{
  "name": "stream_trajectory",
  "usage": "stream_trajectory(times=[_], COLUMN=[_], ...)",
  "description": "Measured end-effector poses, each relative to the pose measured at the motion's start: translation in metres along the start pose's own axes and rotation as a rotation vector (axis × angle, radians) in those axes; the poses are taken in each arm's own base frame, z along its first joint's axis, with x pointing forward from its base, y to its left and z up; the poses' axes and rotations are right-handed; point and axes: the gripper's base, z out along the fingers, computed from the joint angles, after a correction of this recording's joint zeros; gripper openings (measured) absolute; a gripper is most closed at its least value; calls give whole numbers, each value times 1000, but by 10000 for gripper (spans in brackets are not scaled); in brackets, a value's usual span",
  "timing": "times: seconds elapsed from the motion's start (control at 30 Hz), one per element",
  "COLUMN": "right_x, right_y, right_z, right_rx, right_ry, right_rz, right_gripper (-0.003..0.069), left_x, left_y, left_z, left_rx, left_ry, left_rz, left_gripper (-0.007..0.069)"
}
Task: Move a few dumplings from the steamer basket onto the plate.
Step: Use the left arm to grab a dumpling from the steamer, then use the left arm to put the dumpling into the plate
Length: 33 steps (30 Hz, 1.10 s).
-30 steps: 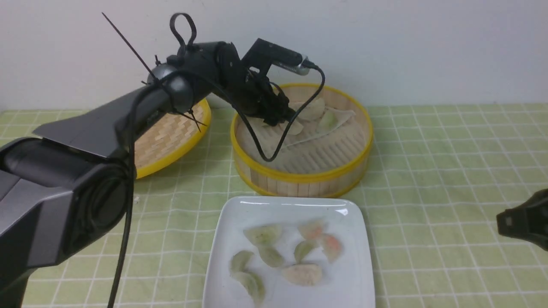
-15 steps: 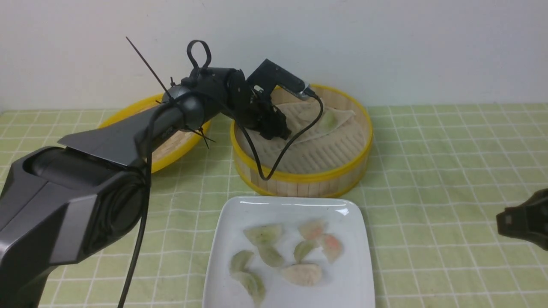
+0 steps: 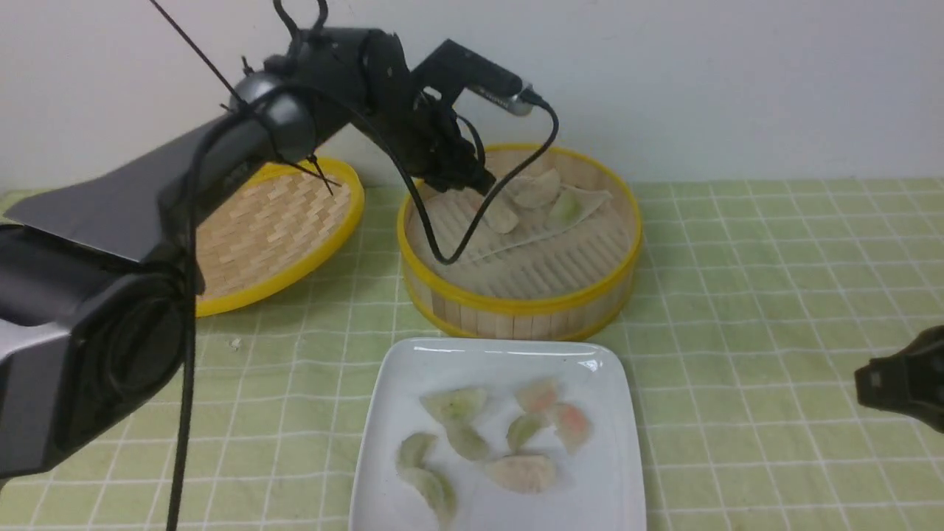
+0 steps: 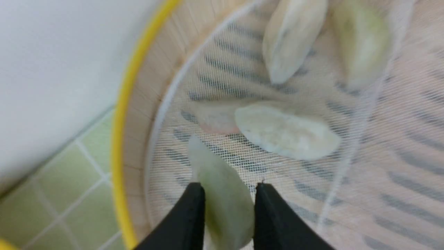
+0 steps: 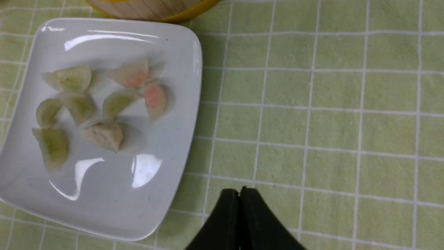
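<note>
Green dumpling (image 4: 225, 208) sits pinched between left end effector (image 4: 229, 187) tips, inside steamer basket (image 3: 516, 313) (others lie beside it). Squeeze lightly, lift straight clear of the rim, carry to a bare spot on plate (image 3: 608, 479). Right end effector (image 5: 239, 191) closed, idle over worktop (image 5: 347, 121).

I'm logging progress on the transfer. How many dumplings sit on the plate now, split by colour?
On the plate:
Green dumplings: 5
Pinkish-orange dumplings: 2
Whitish dumplings: 1
Total: 8
</note>
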Motion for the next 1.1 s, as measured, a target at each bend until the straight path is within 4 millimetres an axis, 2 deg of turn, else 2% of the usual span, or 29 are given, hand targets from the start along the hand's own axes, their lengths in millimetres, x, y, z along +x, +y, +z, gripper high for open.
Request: stream_trajectory(times=[0.23, 0.33, 0.43, 0.57, 0.7, 0.83, 0.97, 1.1], right_x=[0, 0, 0, 0, 1, 1, 1, 2], right_y=[2, 2, 2, 2, 2, 2, 3, 3], right_z=[0, 0, 0, 0, 0, 0, 0, 0], right_rx=[-18, -23, -25, -26, -26, -26, -35, -38], right_ry=[1, 1, 1, 1, 6, 8, 8, 17], right_rz=[12, 16, 17, 13, 12, 12, 18, 9], right_gripper=[-16, -16, -16, -16, -16, -16, -16, -16], left_x=[-11, -10, -13, -14, 3, 39, 81, 112], left_y=[-14, -21, -26, -30, -42, -64, -94, -118], left_z=[-77, -99, -114, -122, -126, -123, -108, -90], left_rx=[108, 171, 207, 232, 255, 299, 351, 389], left_ry=[104, 150, 133, 131, 198, 337, 506, 636], left_rz=[-9, -17, -45, -122, -178, -193, -181, -159], left_gripper=[162, 162, 162, 162, 151, 151, 151, 151])
